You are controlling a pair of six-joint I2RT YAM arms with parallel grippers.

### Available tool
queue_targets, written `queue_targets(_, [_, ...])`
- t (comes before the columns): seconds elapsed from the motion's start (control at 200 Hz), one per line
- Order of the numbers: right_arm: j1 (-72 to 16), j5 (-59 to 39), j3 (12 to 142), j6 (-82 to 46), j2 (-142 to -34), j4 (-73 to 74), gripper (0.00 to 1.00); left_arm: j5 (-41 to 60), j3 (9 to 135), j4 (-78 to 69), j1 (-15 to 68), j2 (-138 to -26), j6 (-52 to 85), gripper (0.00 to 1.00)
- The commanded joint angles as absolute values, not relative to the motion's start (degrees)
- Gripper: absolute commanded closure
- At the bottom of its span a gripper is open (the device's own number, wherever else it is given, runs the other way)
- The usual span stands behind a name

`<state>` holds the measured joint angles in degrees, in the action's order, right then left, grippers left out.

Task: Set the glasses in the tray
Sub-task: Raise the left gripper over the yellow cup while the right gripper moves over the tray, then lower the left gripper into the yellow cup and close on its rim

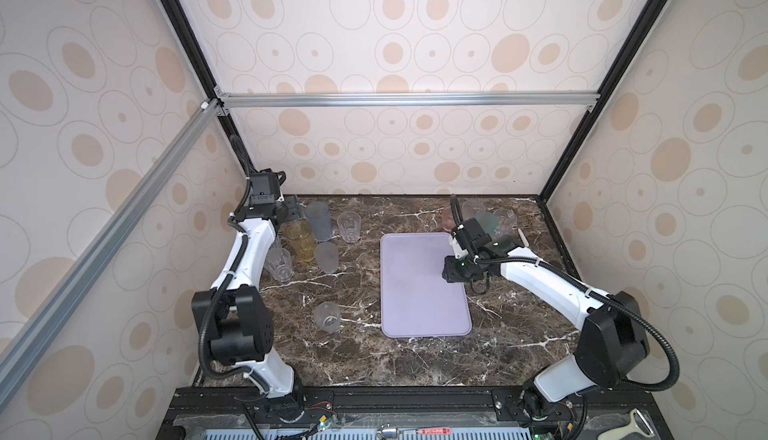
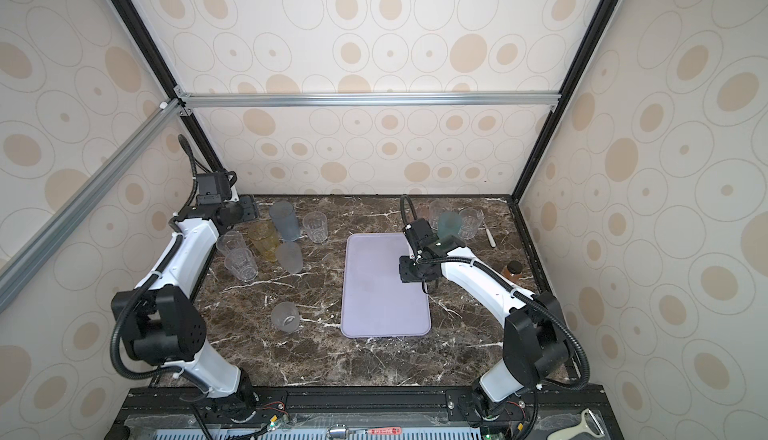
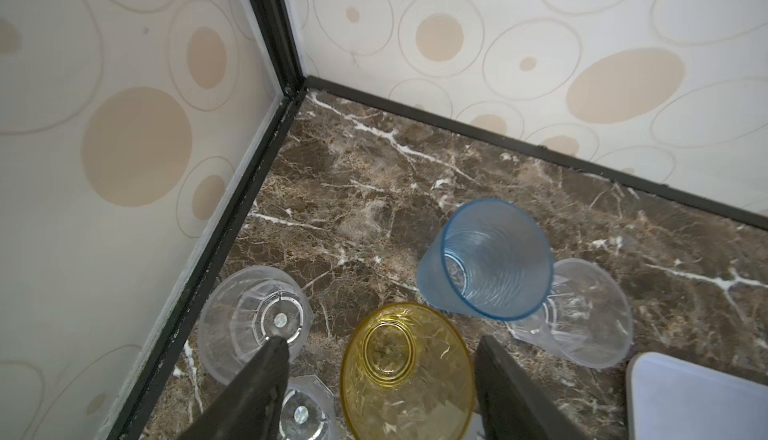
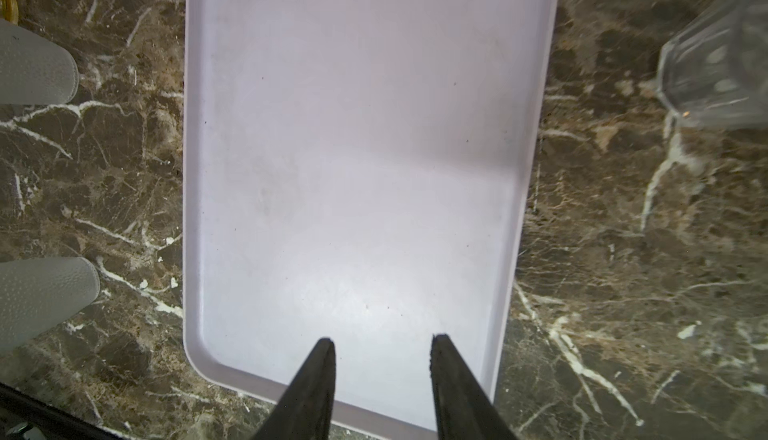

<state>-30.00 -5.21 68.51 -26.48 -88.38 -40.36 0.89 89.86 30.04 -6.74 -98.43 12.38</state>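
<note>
Above tall amber translucent tumbler (image 3: 407, 371), left jaws apart — right jaws apart too — risks knocking the crowding blue translucent tumbler (image 3: 494, 259).

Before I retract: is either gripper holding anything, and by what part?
Nothing is held. The right gripper is open and empty over the tray; the left gripper is open above the amber glass, not gripping it.

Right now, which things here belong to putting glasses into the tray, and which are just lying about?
Job: tray; amber glass; grey-blue glass; teal glass; clear glasses; frosted glasses.
Lying about: amber bottle; white-handled utensil; peeler.
</note>
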Motion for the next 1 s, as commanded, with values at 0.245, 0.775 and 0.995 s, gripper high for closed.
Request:
queue_targets(0.245, [-32.27,-9.11,70.55,-28.7,-91.61,-38.76,0.59,1.15,97.57,42.72,-7.2,-105.38,3.79,0.47])
queue_targets(0.775, [-35.75,-7.47,73.44,-29.44,-96.28,-38.15,0.59,3.02,91.02,38.7,-8.42,-102.09,2.38,0.62])
queue_targets(0.995, [-36.58,-7.03,73.89,-29.75,-97.12,-37.97,0.59,1.54,88.55,37.35,-8.9,-102.74,2.29,0.63])
